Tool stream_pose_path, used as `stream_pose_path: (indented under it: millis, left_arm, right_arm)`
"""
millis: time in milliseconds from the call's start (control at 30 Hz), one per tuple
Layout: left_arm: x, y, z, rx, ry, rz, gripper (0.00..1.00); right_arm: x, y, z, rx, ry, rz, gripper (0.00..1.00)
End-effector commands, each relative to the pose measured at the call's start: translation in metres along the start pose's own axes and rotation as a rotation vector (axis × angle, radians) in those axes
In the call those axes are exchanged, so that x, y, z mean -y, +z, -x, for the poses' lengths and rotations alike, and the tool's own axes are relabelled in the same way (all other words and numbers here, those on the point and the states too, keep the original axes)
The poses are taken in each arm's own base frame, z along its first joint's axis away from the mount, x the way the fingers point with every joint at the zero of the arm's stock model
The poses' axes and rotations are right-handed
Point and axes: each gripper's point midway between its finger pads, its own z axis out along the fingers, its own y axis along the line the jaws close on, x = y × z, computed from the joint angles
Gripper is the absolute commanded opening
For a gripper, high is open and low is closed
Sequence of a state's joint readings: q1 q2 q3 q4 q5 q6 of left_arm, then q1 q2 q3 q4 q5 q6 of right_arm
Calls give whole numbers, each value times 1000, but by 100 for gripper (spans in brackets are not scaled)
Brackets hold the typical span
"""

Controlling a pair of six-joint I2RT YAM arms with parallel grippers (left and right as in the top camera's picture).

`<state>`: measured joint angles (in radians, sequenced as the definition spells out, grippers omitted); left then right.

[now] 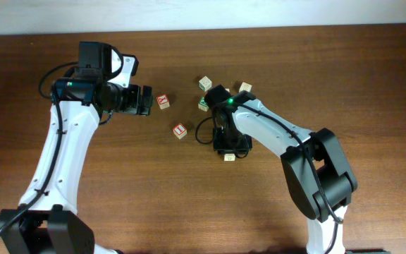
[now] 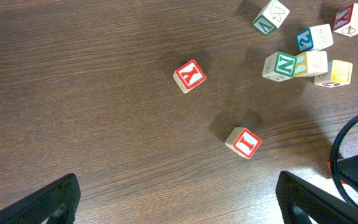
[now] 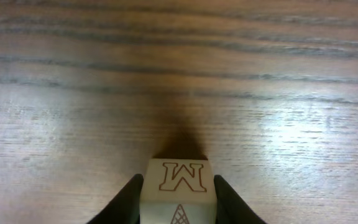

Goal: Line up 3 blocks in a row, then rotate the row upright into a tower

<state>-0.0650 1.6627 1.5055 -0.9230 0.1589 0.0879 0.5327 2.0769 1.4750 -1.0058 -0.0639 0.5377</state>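
Pale block (image 3: pixel 178 177) near table centre, clamped by right gripper (image 3: pixel 179 194) | left gripper (image 2: pixel 176 198) spread wide, empty | risk: pinch looks shallow; block may slip or tip mid-turn | red Y block (image 2: pixel 189 75), red I block (image 2: pixel 243 142) nearer left gripper

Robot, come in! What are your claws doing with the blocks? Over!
Left claw open, holding nothing. Right claw shut on M block. Red Y block and red I block loose near left claw. Nothing in the way.
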Motion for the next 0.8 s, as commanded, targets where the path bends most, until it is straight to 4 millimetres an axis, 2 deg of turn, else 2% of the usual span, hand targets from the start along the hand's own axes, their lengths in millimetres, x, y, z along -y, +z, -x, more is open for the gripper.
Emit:
stream_pose_path:
  millis: [0,67,167,200,233,267,367,467,567,700,767]
  left_arm:
    - [-2,-2,6,14,-9,9,99]
    - [-2,-2,6,14,-9,9,99]
    - [-2,-2,6,14,-9,9,99]
    - [-3,-2,6,14,-9,9,99]
    - [-3,-2,6,14,-9,9,99]
    - [-3,-2,6,14,-9,9,99]
    - [-2,-2,6,14,-9,9,99]
    - [-3,-2,6,14,-9,9,99]
    - [-2,-2,6,14,-9,9,99]
    - [-3,-2,6,14,-9,9,99]
    - [-3,-2,6,14,-9,9,99]
  right_arm:
    - [5,-2,2,18,22,-20,48]
    - [1,-7,5,26,18,-7,54]
    - [-13,-34,25,88,-42,30,58]
    - [-17,-44,33,117,-60,42,59]
    - [-29,-67,54,195,-67,82,59]
    - [-37,-76,64,238,-70,110,59]
    - [-62,-89,86,343,-91,200,59]
    - [-87,-83,92,372,-117,260,61]
    - [-107,-60,86,352,-170,256,63]
    - [-134,-30,72,321,-365,262,62]
    - [-141,-18,69,323,-424,239,62]
